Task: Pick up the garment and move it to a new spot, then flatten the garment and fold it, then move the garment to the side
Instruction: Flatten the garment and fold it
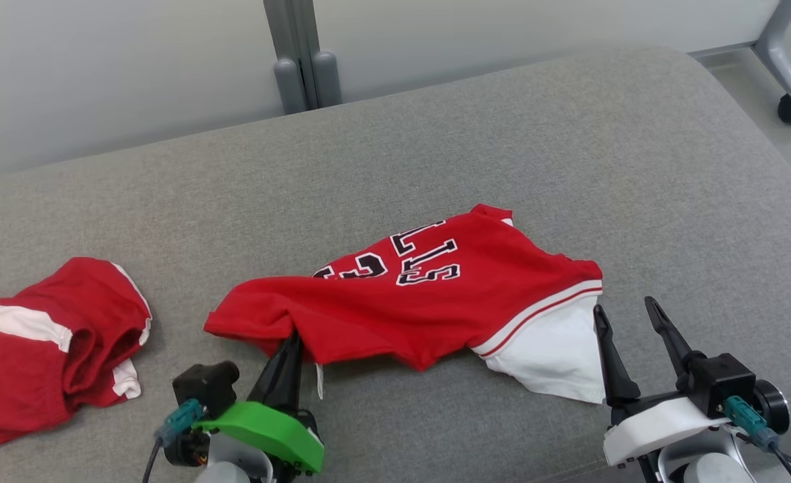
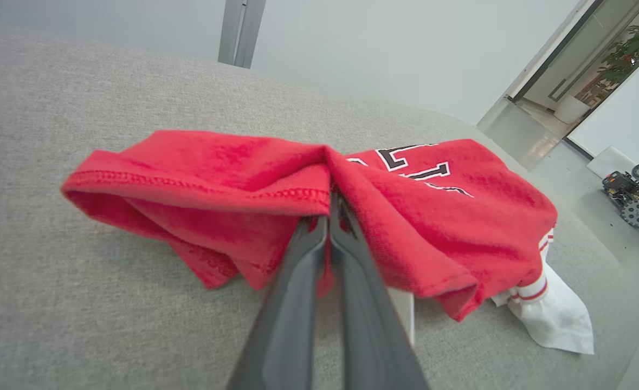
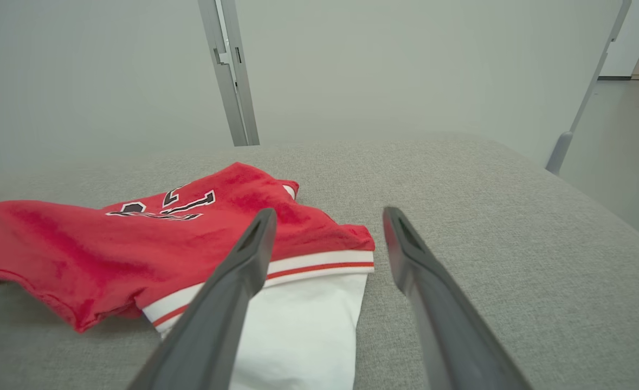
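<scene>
Red-and-white cloth [image 1: 53,335] is lying at our left on the grey cushion [image 1: 435,134]. We are pinching the red garment's [image 1: 429,295] left hem with our left gripper [image 2: 330,216], jaws closed; our right gripper [image 1: 623,306] is hovering at its white edge, jaws spread.

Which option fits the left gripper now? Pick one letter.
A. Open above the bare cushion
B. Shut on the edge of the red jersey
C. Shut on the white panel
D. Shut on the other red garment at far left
B: in the left wrist view the left gripper has its fingers pressed together, with a fold of the red jersey pinched between them.
</scene>
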